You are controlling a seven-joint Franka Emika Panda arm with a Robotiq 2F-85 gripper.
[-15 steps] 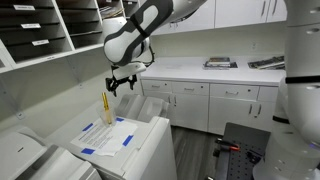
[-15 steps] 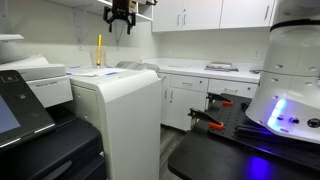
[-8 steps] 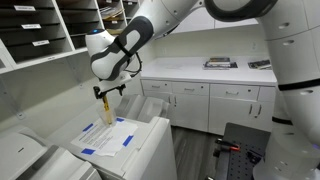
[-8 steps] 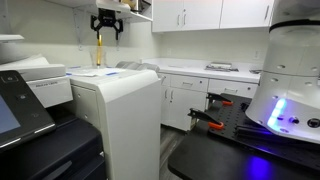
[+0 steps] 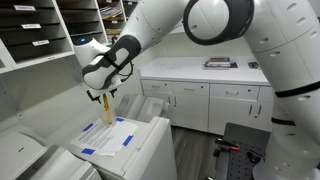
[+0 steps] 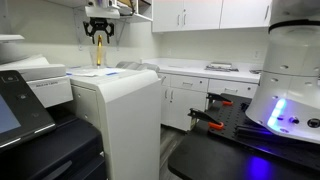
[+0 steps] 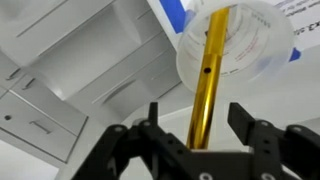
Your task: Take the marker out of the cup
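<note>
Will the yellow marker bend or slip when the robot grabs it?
Probably stiff: the marker looks straight and rigid. Its shiny round barrel might slip or roll. The thin clear cup looks light, so it may tip.

The slim yellow-gold marker (image 7: 208, 85) stands nearly upright inside the translucent round plastic cup (image 7: 245, 88), its upper end protruding.

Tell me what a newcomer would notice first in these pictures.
The gold marker standing in a clear cup fills the middle of the wrist view. The gripper hangs open over it, one jaw on each side of the marker's top end, not touching. In an exterior view the big white arm sweeps across the top of the picture.
</note>
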